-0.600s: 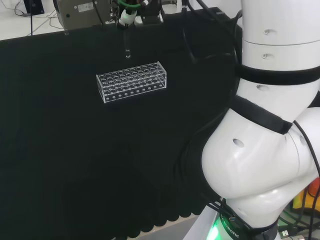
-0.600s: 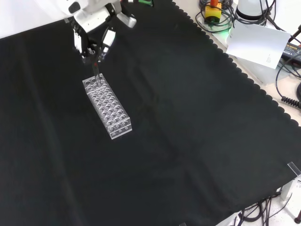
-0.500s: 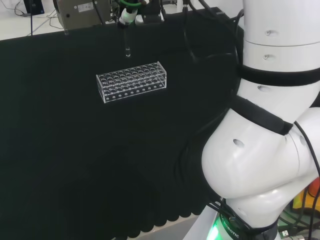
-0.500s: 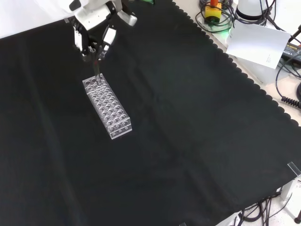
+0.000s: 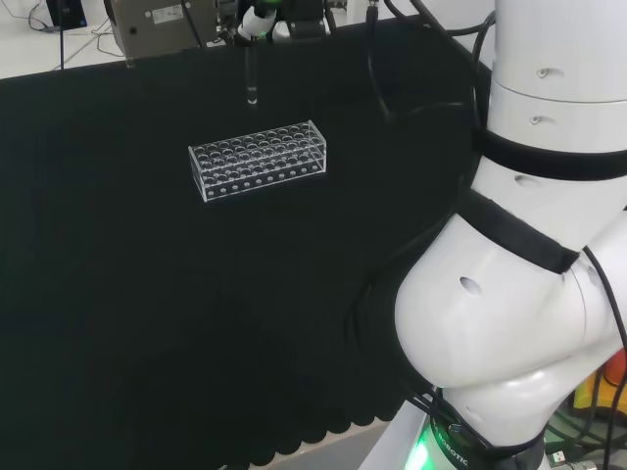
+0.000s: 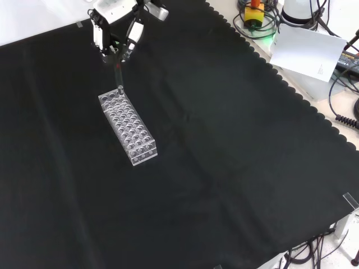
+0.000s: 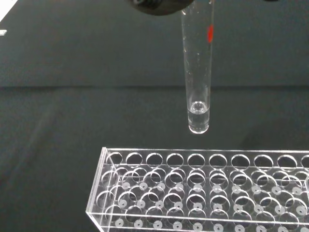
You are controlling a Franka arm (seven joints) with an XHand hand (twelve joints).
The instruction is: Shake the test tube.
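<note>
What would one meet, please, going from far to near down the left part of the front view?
The hand → the test tube it holds → the clear test tube rack → bare black cloth.

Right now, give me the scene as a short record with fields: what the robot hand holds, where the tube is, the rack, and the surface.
robot hand: shut on the test tube, at the far end of the bench in the head view
test tube: clear, about upright, held by its upper end, a red mark on its side
tube position: its bottom hangs above the rack, not in any hole
rack: clear plastic, many round holes, no tubes visible in it
surface: black cloth, the rack stands on it
</note>
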